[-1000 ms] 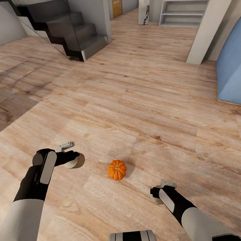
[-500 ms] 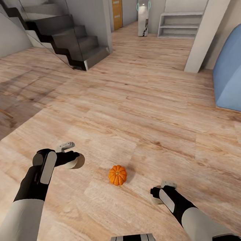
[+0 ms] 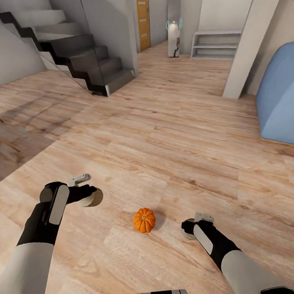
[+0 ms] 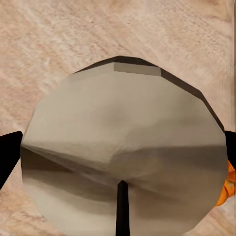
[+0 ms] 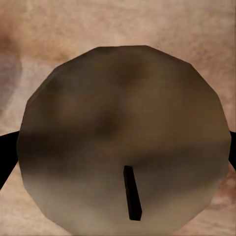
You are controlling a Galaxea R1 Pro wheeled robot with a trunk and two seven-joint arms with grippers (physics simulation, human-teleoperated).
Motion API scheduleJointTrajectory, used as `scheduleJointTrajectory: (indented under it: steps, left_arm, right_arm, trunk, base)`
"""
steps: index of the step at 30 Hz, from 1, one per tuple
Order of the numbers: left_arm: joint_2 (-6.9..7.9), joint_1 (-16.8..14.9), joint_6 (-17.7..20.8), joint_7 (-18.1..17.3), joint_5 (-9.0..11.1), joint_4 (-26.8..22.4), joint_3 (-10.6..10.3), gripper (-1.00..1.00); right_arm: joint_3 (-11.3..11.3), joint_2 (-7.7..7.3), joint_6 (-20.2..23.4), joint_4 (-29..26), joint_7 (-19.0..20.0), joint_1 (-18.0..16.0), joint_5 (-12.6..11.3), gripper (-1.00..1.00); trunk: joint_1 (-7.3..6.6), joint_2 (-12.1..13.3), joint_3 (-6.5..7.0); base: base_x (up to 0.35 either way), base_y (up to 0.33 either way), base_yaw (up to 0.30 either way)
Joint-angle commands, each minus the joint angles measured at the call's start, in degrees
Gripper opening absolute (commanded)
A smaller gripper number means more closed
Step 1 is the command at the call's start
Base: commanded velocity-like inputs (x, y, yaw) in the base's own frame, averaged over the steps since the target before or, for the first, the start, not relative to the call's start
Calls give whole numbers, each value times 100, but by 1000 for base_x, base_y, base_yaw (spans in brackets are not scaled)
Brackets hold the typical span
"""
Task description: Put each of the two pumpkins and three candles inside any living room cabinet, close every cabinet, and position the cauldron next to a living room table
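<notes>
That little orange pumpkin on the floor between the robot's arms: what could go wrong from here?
1. The ribbed orange pumpkin lies loose on the wooden floor; the base could knock it rolling.
2. Both end effectors, left and right, already grip stubby beige candles, so neither seems free to pick it up.

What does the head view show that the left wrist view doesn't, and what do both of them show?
Head view alone: the stairs, the blue seat, the right gripper and the whole pumpkin on the floor between the arms. Left wrist view alone: the candle's flat top with its dark wick. Both: that candle in the left gripper, some pumpkin, wood floor.
</notes>
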Motion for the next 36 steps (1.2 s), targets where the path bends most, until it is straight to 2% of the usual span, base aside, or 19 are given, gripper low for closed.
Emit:
scheduleJointTrajectory:
  steps: [1, 15, 17, 20, 23, 26, 36]
  left_arm:
    - [1, -4, 18, 38, 53, 2, 3, -100]
    - [0, -7, 18, 46, 40, 22, -12, -100]
    - [1, -7, 18, 46, 40, 22, -12, -100]
    - [2, -7, 18, 47, 40, 22, -11, -100]
    - [6, -7, 18, 47, 36, 23, -6, -100]
    - [8, -7, 18, 47, 28, 23, 1, -100]
    - [9, -7, 18, 49, 14, 23, 5, -100]
  right_arm:
    - [22, 0, 22, -22, -51, 1, -64, -100]
    - [23, 5, 59, -197, -68, 3, -66, -100]
    - [23, 5, 233, -474, -76, 16, -67, -100]
    - [20, 3, 756, -1146, -93, 48, -74, -100]
    - [0, -2, 1502, -2122, -104, 117, -110, -100]
    - [-7, -3, 1892, -2561, -108, 183, -117, -100]
    - [-10, -4, 2368, -3071, -139, 236, -140, -100]
  trunk:
    - [-3, 0, 18]
    - [-39, 19, 328]
    - [-44, 21, 373]
    - [-52, 25, 439]
    - [-60, 30, 505]
    - [-67, 34, 572]
    - [-93, 47, 793]
  base:
    - [0, 0, 0]
    - [0, 0, 0]
    - [0, 0, 0]
    - [0, 0, 0]
    - [0, 0, 0]
    - [0, 0, 0]
    - [0, 0, 0]
